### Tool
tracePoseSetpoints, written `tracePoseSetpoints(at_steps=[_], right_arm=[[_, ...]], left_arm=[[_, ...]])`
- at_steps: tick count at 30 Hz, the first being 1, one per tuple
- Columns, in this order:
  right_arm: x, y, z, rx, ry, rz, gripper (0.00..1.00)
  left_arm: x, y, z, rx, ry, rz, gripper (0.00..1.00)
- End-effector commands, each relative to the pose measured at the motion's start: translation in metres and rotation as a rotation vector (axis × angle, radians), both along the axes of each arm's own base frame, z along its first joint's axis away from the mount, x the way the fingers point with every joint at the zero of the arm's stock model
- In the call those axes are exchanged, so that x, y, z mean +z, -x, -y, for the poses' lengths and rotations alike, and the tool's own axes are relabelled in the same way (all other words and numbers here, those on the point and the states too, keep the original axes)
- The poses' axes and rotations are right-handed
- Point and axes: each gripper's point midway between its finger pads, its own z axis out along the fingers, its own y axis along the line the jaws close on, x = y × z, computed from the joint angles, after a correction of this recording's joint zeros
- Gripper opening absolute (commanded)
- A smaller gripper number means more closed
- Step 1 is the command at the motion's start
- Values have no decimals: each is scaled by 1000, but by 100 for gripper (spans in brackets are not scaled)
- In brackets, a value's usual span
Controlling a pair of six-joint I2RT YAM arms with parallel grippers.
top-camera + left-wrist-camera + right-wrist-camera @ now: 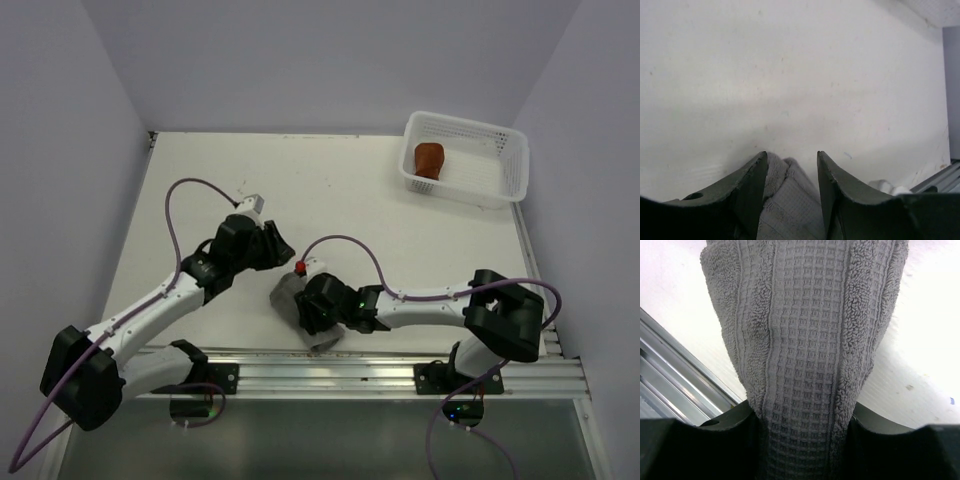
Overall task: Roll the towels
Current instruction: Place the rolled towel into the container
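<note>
We judge the task mostly done. The rust-brown cloth towel (430, 158) lies as a stubby roll inside the white plastic mesh basket (455, 192) at the far right of the white table (330, 190). The grey waffle-weave cloth towel (287, 296) sits near the table's near edge, about centre, between the two arms, already rolled up as far as we can see. The right gripper (805, 440) has its jaws pressed in on it, and the fabric narrows where they pinch. The left gripper (791, 165) stands partly apart with grey fabric seen beyond the gap; it is not gripping. What remains, in our view, is setting this second towel beside the first.
</note>
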Motion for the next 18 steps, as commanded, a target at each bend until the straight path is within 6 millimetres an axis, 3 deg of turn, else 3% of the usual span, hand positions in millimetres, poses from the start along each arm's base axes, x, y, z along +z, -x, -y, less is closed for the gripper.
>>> tracePoseSetpoints(at_steps=[1, 3, 7, 8, 10, 11, 12, 13, 14, 15, 17, 18], right_arm=[[23, -15, 10, -25, -12, 9, 13], [44, -36, 14, -61, -53, 9, 10], [82, -90, 32, -126, -88, 58, 6], [90, -114, 46, -178, -91, 70, 6], [114, -142, 56, -206, -117, 89, 6], [120, -168, 80, -283, -113, 94, 5], [140, -185, 84, -301, -152, 117, 5], [145, -197, 90, -304, -165, 114, 4], [151, -218, 115, -369, -165, 122, 3], [173, -234, 122, -394, -188, 161, 3], [185, -262, 154, -463, -156, 204, 3], [204, -274, 163, -486, -160, 238, 3]], left_arm=[[57, -34, -6, -2, -47, 133, 49], [81, -48, -8, -1, -62, 172, 50], [102, -66, -17, 29, -103, 209, 50], [102, -70, -20, 35, -112, 208, 51], [101, -73, -23, 33, -124, 210, 51], [98, -76, -26, 34, -136, 203, 51], [94, -76, -28, 34, -144, 193, 51], [91, -76, -30, 36, -150, 189, 51], [88, -78, -34, 35, -160, 185, 51], [83, -79, -37, 38, -170, 178, 51], [78, -81, -44, 47, -187, 170, 51], [74, -82, -47, 46, -201, 168, 51]])
